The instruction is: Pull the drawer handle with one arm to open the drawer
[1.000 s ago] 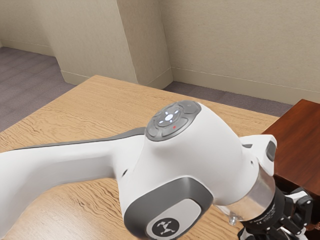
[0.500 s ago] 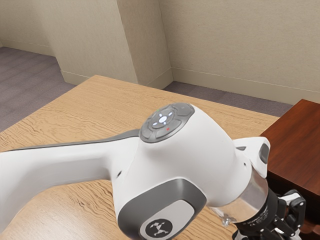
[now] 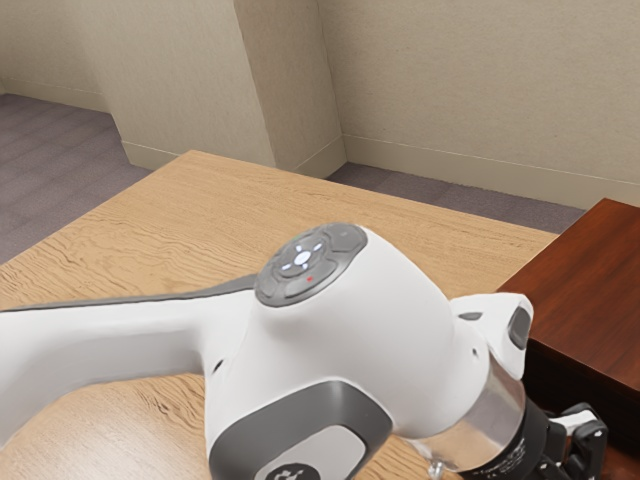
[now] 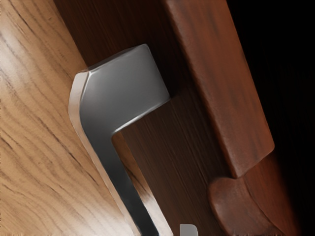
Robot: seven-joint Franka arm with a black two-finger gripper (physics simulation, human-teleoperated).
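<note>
The arm (image 3: 330,350) comes in low from the exterior view's left. Its long white link lies nearly level over the table (image 3: 200,220), then bends at a bulky joint and pitches down toward the exterior view's lower right. A grey ring of buttons (image 3: 305,262) on top of that joint faces upward. Past it a silver collar leads to the black gripper (image 3: 577,442), which hangs low near the tabletop, just in front of the dark red cabinet (image 3: 590,290) at the exterior view's right. The hand runs off the picture's edge there, so I cannot tell whether it is open or closed.

In the wrist view the handle (image 4: 115,108) sits close under the hand. It is a flat grey metal bar with an angled bend, standing off the dark front of the drawer (image 4: 167,152). Pale table grain lies on one side of the handle. A redder plank of the cabinet runs along the other side of the drawer front, with a rounded wooden foot (image 4: 238,206) near the plank's end. I cannot tell whether the drawer is pulled out at all.
</note>
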